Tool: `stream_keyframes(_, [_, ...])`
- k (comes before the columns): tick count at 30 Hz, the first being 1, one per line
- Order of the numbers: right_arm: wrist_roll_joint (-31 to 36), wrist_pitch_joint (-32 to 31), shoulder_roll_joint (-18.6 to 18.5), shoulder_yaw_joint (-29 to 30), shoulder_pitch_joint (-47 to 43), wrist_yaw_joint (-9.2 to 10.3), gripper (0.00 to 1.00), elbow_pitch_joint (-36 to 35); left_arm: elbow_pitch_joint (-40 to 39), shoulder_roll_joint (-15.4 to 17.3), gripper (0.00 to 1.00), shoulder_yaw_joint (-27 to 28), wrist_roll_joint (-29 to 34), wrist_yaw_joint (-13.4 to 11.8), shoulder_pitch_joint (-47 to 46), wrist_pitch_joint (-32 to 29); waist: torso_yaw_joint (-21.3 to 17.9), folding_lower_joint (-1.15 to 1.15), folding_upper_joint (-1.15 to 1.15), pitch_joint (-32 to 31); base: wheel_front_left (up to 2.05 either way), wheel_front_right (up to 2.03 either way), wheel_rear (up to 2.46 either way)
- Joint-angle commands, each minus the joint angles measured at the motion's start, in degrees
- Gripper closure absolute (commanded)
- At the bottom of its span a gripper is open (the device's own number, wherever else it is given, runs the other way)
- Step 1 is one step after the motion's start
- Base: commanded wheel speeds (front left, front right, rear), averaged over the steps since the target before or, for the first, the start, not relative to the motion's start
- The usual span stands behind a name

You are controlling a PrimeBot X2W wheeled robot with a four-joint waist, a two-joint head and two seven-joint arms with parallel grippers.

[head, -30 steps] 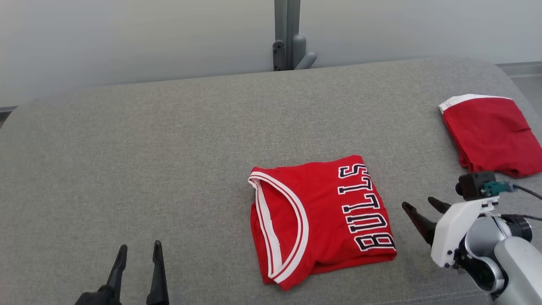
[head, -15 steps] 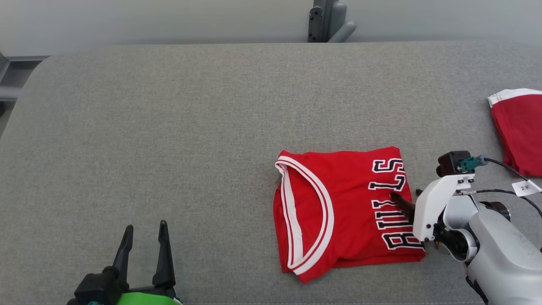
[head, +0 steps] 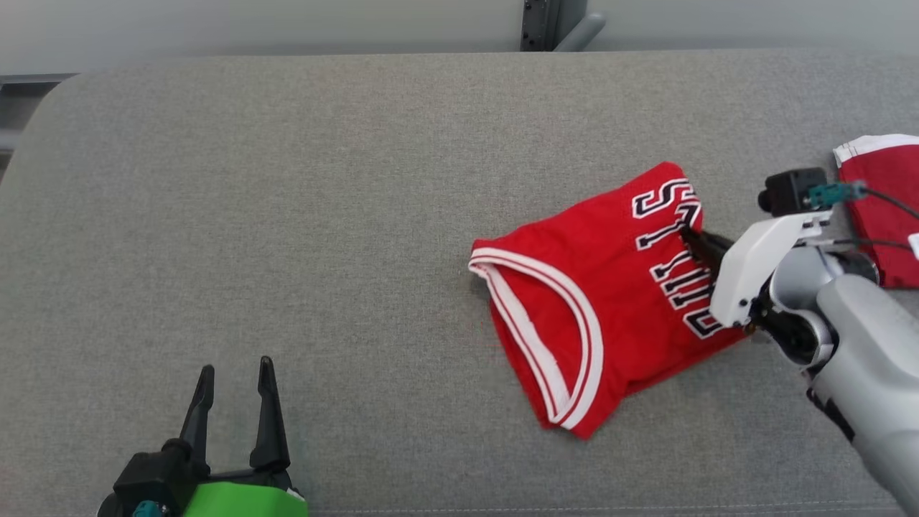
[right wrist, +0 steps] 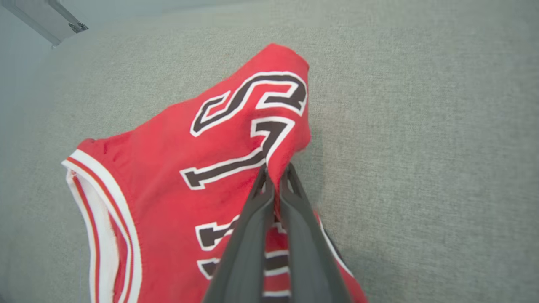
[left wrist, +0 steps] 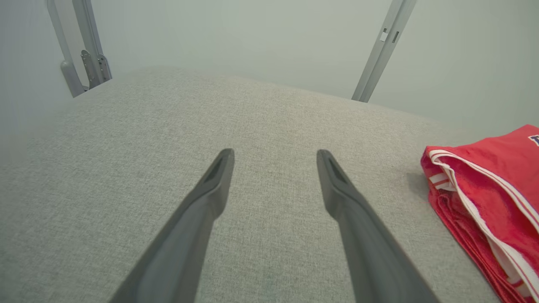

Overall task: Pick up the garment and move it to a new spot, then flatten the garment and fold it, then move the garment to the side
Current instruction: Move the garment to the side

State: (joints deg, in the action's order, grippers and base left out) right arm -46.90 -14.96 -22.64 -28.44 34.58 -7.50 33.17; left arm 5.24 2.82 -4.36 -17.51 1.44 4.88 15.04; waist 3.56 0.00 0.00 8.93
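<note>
Fingers of the left gripper [head: 236, 364] rise from the lower left of the head view, nearest the robot, above a green patch on the wrist. They stand spread wide apart with nothing between them, over bare grey woven surface [head: 287, 179]. In the left wrist view the same gripper [left wrist: 274, 153] points across that surface, and the red jersey [left wrist: 484, 176] lies off to its right, well apart from it.

Further along, on the robot's right, the pale right arm reaches in from the lower right corner. The right gripper [head: 691, 234] is closed tight on the jersey [head: 574, 287], pinching its right-hand edge among the black-and-white letters. In the right wrist view the right gripper's [right wrist: 276, 168] two dark fingers press together with a pucker of red cloth [right wrist: 168, 168] between them, beside a large letter S.

The jersey is folded and sits right of centre on the surface, skewed, its white-and-red trimmed opening facing left.

Beyond the right arm, a second folded red cloth [head: 879, 187] with a white edge lies at the right border. At the far edge stands a grey metal post [head: 546, 21] against a pale wall.
</note>
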Motion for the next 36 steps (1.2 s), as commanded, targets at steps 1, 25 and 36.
stream_keyframes(1, [-0.65, 0.62, -1.68, -0.23, 1.76, 0.04, 1.0, -0.08, -0.4, 0.16, 0.0, 0.14, 0.21, -0.18, -1.52, 0.16, -1.15, 0.0, 0.0, 1.36, 0.0, 0.0, 0.0])
stream_keyframes(25, [-7.13, 5.21, -16.67, 6.95, 20.72, 0.04, 1.0, 6.65, 0.68, 0.19, 0.0, -3.09, 8.0, 1.24, -11.31, 0.15, -12.98, 0.0, 0.0, 17.77, 0.0, 0.0, 0.0])
stream_keyframes(36, [-6.57, 3.04, -19.59, 8.65, 23.29, 0.04, 1.0, 9.78, 0.88, 0.2, 0.0, -1.77, 8.3, 1.58, -10.88, 0.15, -11.93, 0.0, 0.0, 16.94, 0.0, 0.0, 0.0])
